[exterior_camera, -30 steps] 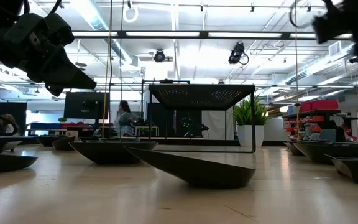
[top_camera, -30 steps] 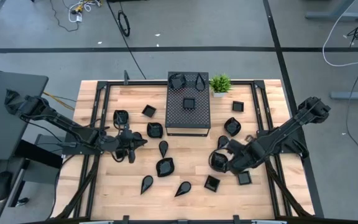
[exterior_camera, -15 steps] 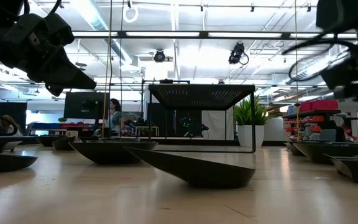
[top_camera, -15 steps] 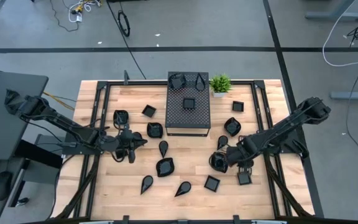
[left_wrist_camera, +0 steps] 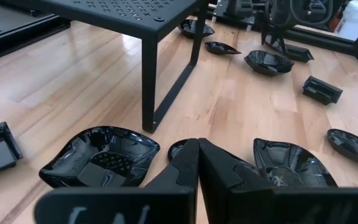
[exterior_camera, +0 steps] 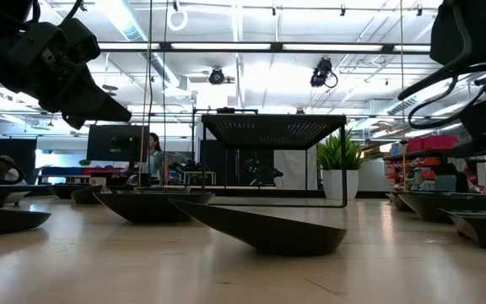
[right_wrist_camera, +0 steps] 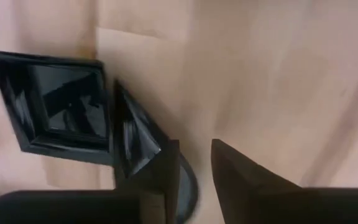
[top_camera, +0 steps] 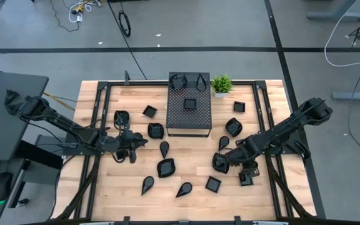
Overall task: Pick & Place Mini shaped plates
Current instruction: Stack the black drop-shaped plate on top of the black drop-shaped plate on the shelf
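Several glossy black mini plates lie scattered flat on the wooden table, and three sit on the black perforated box. My right gripper points down over a teardrop plate at the right; its fingers are open. A dark curved rim shows by one finger, and a square plate lies beside. My left gripper hovers shut left of centre, above the table between two rounded plates. My right gripper comes at the teardrop plate from above, fingers pointing down. One finger stands over the curved rim; whether it touches the rim I cannot tell. My left gripper touches nothing.
The perforated box stands on legs at the table's far middle, with a small green plant at its right. Square plates lie near the right gripper. Teardrop plates lie toward the near edge. Black rails run along both table sides.
My right gripper has come down toward the table and shifted a little toward the table's near edge, over the teardrop plate, and its wrist has rolled. The plates lie where they were. A person in the room behind has walked a little.
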Tool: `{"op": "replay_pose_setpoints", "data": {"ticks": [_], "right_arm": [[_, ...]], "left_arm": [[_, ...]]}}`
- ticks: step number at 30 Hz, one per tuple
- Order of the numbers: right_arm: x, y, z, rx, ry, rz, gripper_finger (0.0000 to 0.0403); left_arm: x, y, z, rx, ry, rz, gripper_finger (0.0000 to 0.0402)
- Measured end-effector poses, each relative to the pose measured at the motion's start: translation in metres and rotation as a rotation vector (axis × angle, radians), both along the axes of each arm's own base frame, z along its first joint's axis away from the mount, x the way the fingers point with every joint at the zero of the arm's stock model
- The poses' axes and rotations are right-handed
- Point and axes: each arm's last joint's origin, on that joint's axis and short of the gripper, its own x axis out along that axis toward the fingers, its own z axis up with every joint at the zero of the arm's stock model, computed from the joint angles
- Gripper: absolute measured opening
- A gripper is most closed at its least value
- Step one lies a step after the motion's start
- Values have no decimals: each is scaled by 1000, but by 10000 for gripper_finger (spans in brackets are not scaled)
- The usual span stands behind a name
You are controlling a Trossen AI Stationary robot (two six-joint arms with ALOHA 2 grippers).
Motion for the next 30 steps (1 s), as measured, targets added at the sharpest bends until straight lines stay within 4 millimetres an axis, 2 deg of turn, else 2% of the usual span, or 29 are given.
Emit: {"op": "replay_pose_setpoints", "data": {"ticks": [5, 15, 21, 30], "right_arm": [[0, 0, 0, -2, 4, -33, 88], [5, 3, 14, -13, 26, -59, 96], [-2, 0, 10, -20, 82, -48, 100], [-2, 0, 9, 17, 69, 39, 98]], "left_arm": [[0, 0, 0, -4, -1, 2, 16], [0, 0, 0, -5, -1, 3, 16], [0, 0, 0, -5, 1, 3, 16], [0, 0, 0, -4, 1, 2, 16]]}}
